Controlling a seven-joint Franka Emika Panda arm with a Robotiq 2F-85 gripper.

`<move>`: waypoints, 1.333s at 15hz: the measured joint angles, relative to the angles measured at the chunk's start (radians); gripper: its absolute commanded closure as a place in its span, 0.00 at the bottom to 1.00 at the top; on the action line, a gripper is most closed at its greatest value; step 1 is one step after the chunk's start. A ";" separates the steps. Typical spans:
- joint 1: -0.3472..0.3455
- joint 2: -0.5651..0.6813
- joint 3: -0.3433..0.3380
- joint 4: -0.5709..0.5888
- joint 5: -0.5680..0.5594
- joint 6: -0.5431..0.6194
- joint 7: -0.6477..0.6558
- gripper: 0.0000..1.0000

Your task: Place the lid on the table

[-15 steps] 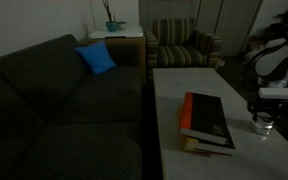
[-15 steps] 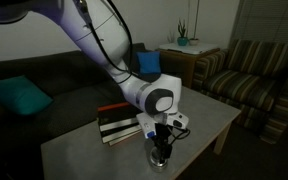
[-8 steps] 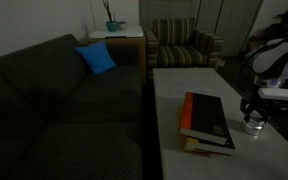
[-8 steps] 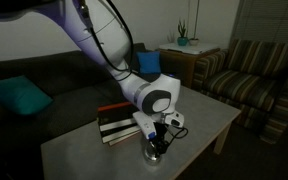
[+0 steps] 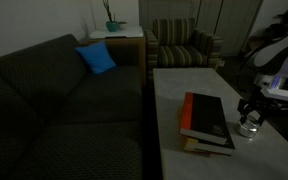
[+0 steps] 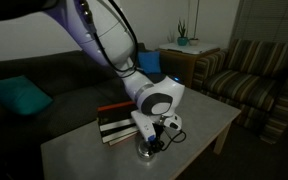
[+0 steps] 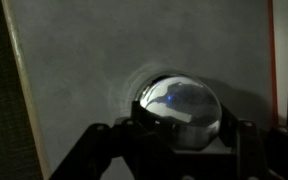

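Lid (image 7: pixel 179 103): small, round, clear-silvery dome. Glints bluish near centre. Sits clamped between gripper (image 7: pixel 184 128) jaws over pale table (image 7: pixel 74 70), near books (image 5: pixel 206 120).

The claw (image 5: pixel 250 116), clamped on the lid (image 5: pixel 249 129), has slid sideways over the table (image 5: pixel 184 80), closer to the book stack (image 5: pixel 206 120).

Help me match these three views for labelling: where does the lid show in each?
In an exterior view: the lid is near the right edge, on the table, right of the book stack.
In an exterior view: the lid is bottom centre, in front of the book stack.
Wrist view: the lid is right of centre, between the fingers.
Shared landmark: the book stack, in both exterior views.
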 measured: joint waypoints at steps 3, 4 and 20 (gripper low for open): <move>0.000 0.000 0.000 0.000 0.022 -0.006 0.012 0.55; 0.000 0.000 0.000 0.000 0.029 -0.006 0.014 0.55; 0.159 0.001 -0.190 -0.001 0.042 0.079 0.502 0.33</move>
